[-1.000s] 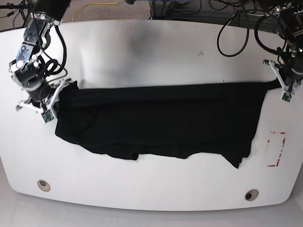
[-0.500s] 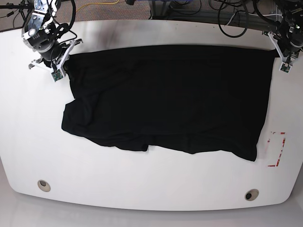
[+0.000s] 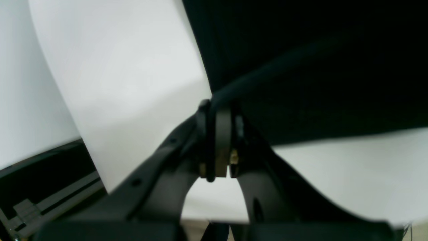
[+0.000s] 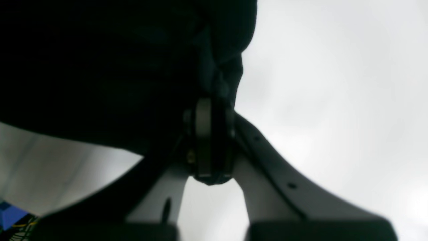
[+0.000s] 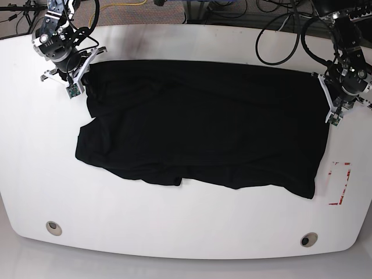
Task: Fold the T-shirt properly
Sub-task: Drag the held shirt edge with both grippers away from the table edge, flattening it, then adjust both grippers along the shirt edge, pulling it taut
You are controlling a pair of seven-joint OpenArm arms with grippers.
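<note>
The right tool (image 4: 210, 110) occupies the lower centre, its two jaws pressed together on a bunched, twisted edge of the T-shirt (image 4: 100, 67), with a fold of black fabric gathered just above the fingertips. The T-shirt fills the upper left as a dark, featureless mass, hanging from the pinch. Behind it, the white tabletop (image 4: 334, 83) spreads across the right side, blurred, and a small blue patch (image 4: 8, 214) shows at the lower left corner.

One black T-shirt (image 5: 203, 125) lies on one white table (image 5: 174, 232), with two grippers, the left gripper (image 5: 328, 99) and the right gripper (image 5: 80, 78), two round holes (image 5: 53, 227) in the table and one red marking (image 5: 341, 183).
</note>
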